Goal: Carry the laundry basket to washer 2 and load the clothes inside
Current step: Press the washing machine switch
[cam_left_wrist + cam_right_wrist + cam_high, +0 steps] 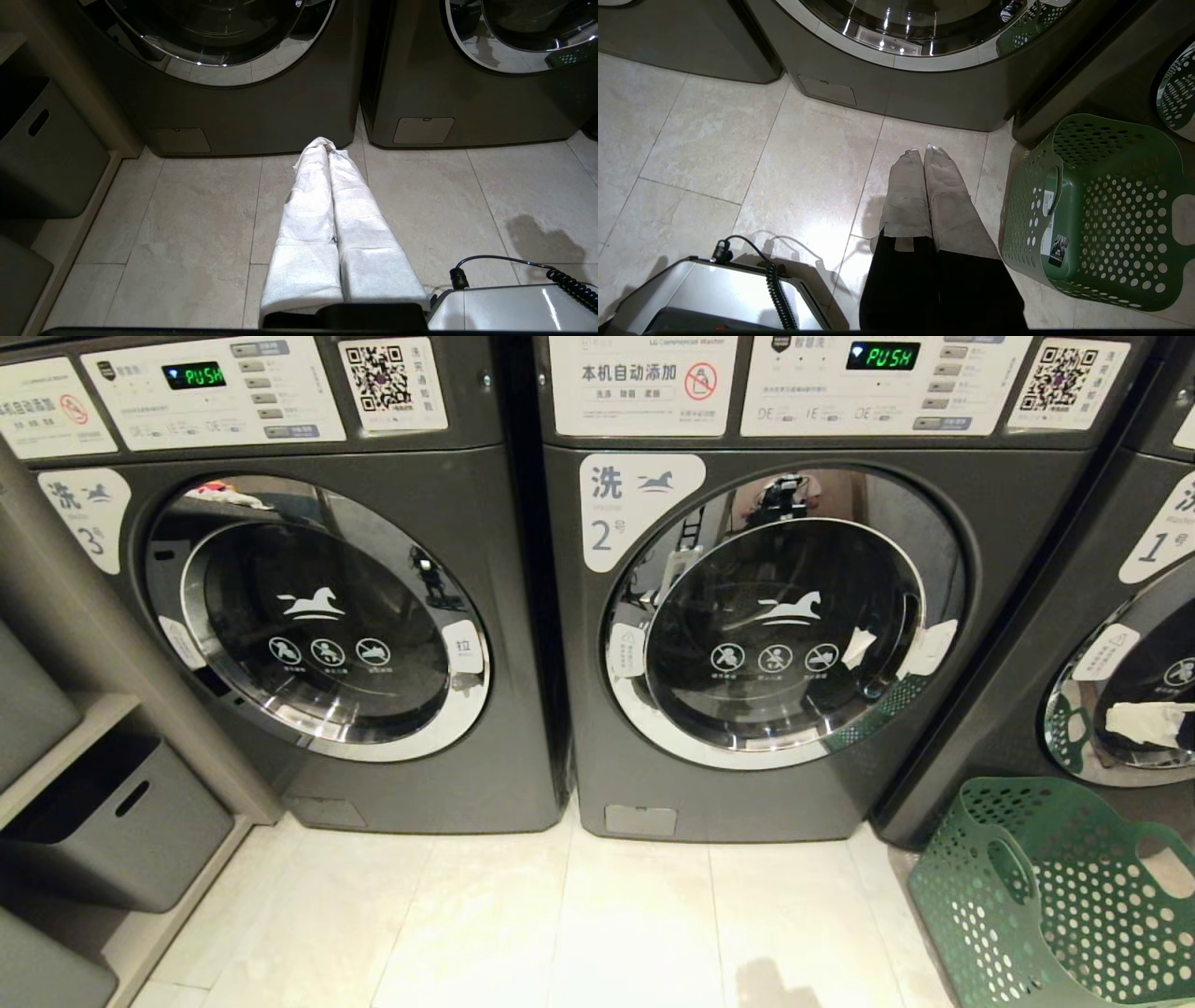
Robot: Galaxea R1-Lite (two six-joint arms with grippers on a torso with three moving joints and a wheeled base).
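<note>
Floor: basket [1092, 210] beside right claw [924, 151]

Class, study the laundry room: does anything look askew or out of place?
Yes. The laundry basket is turned at an angle by washer 1, but level. Its inside, as far as visible, looks empty. Washer 2's door is shut.

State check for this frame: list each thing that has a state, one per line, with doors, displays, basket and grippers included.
Dark grey front-loading washer 2: round glass door shut, display reads PUSH.
Like washer 3: door shut, display reads PUSH.
Like washer 1: door shut.
Green perforated plastic laundry basket: upright on the floor before washer 1, no clothes visible inside.
Left gripper: shut, empty.
Right gripper: shut, empty.
</note>
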